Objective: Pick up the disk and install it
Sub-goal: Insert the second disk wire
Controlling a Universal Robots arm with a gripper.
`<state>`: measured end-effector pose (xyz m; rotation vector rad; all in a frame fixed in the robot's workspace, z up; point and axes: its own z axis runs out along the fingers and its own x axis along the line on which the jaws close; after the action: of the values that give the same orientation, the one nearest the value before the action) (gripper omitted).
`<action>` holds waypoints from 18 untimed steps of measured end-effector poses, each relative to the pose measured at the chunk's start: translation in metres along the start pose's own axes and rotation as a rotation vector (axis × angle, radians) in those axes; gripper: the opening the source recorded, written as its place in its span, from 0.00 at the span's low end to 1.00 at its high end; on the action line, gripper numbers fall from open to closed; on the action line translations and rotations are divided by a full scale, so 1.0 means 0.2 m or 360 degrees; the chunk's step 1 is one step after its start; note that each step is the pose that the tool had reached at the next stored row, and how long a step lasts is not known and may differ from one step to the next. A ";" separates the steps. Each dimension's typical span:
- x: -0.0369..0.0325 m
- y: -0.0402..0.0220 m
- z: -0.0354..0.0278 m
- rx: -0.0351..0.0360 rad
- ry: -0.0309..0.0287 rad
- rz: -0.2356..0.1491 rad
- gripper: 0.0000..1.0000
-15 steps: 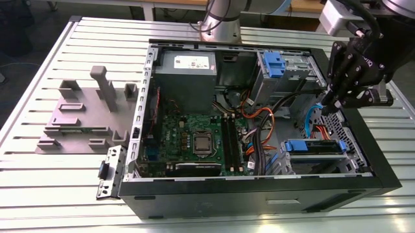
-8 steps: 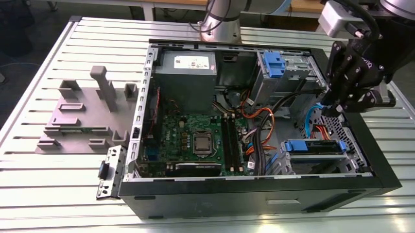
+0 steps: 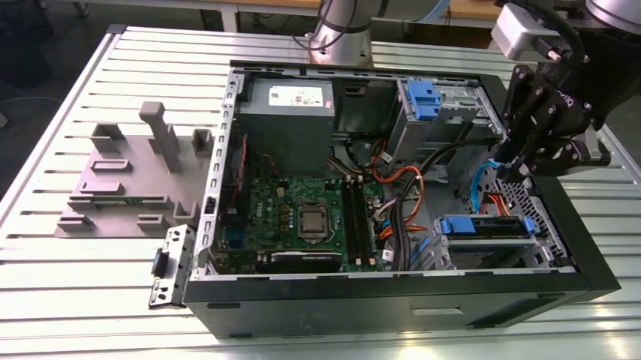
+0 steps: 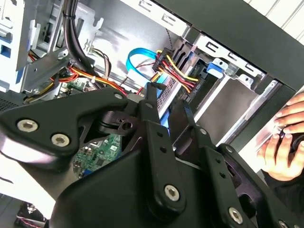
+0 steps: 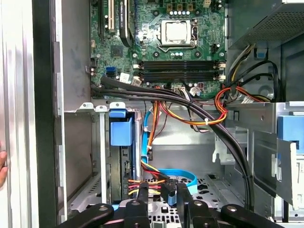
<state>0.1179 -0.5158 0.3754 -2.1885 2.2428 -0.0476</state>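
One arm working | hovering over open computer case (image 3: 401,300) at exterior view's right | carrying gripper (image 3: 506,169) with jaws narrowly parted, gripping nothing | seeing disk (image 3: 486,226) sitting in corner drive cage, lying just below and nearer than fingertips, blue rail showing

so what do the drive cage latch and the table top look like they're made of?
Latch: looks like moulded blue plastic, even colour, matte, rounded edges. Table top: probably aluminium or similar metal, pale silver slats with long parallel grooves and a soft sheen. Neither can be confirmed by look alone.
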 end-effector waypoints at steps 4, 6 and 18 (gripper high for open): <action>-0.002 0.001 0.021 0.0000 -0.00003 0.0000 0.37; -0.003 0.001 0.030 0.0000 0.00001 0.0000 0.37; -0.013 0.000 0.067 0.0000 0.00102 0.0000 0.16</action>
<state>0.1184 -0.5134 0.3620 -2.1918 2.2460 -0.0546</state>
